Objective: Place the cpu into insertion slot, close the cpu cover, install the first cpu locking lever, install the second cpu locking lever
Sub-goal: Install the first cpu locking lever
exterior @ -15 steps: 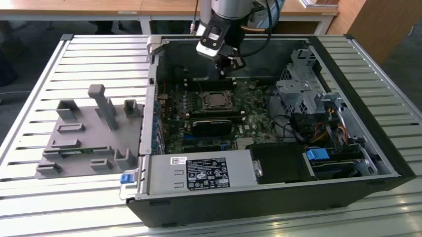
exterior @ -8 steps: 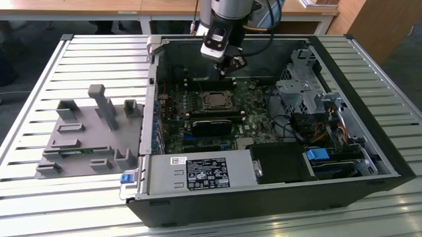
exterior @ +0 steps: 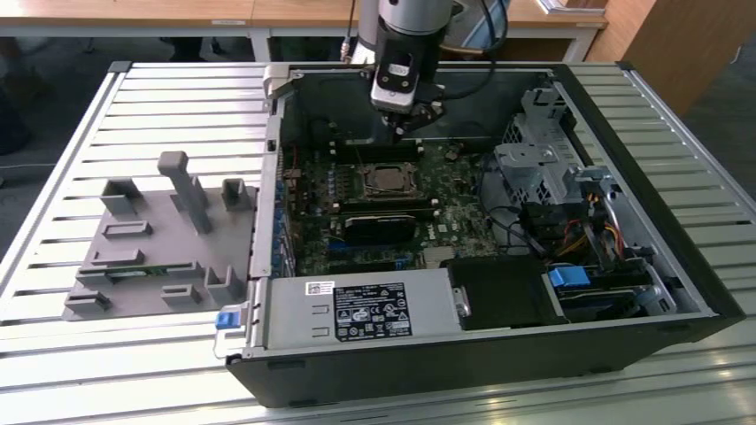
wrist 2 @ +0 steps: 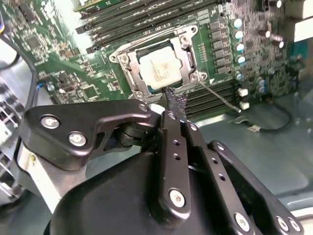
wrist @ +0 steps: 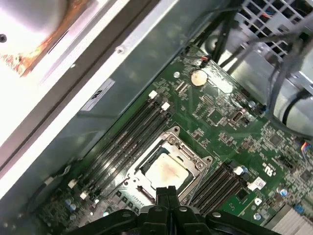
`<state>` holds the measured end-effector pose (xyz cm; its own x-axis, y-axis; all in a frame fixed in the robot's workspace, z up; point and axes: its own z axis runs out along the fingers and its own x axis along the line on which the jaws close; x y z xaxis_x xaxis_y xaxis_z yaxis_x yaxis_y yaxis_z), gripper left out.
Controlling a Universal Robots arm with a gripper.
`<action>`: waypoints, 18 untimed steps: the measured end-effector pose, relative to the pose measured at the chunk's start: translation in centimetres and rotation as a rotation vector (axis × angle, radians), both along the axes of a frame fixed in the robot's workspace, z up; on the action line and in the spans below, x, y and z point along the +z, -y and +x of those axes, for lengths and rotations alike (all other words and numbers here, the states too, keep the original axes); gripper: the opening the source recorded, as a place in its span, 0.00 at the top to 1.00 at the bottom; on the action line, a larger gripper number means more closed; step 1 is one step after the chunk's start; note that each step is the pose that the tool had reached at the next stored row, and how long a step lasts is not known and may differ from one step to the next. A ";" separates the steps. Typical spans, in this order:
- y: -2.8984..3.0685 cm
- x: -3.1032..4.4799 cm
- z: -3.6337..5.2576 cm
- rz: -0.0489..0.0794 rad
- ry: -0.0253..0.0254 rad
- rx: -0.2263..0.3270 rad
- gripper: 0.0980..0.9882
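Just beside the insertion slot (wrist 2: 188, 58), at the edge that borders one bank of long black memory slots (wrist 2: 215, 100), I have the gripper (wrist 2: 173, 102) hanging low over the motherboard (wrist 2: 63, 63). Its fingers are pressed together with nothing between them. In the exterior view, the gripper sits on the far side of the slot from the camera.

The cpu (wrist 2: 157, 68) lies flat in the slot with its pale metal top up. The cpu cover (wrist 2: 151, 41) is down around it, framing the chip through its window. By my reading, the seating and the cover are done.

What matters from here is a thin metal rod (wrist 2: 218, 96), which I take for a locking lever. It starts at the slot's corner nearest my fingertips, and its long axis slants away from the slot across those memory slots. The rod sits just to one side of the fingertips, apart from them, and I cannot tell whether it is latched.
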<state>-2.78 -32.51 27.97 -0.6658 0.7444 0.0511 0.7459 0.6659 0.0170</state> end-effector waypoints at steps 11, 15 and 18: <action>0.00 -0.12 0.00 0.000 0.0004 0.199 0.99; 0.00 -0.18 0.00 0.000 0.0008 0.272 0.99; 0.00 -0.22 0.00 0.000 0.0008 0.327 0.99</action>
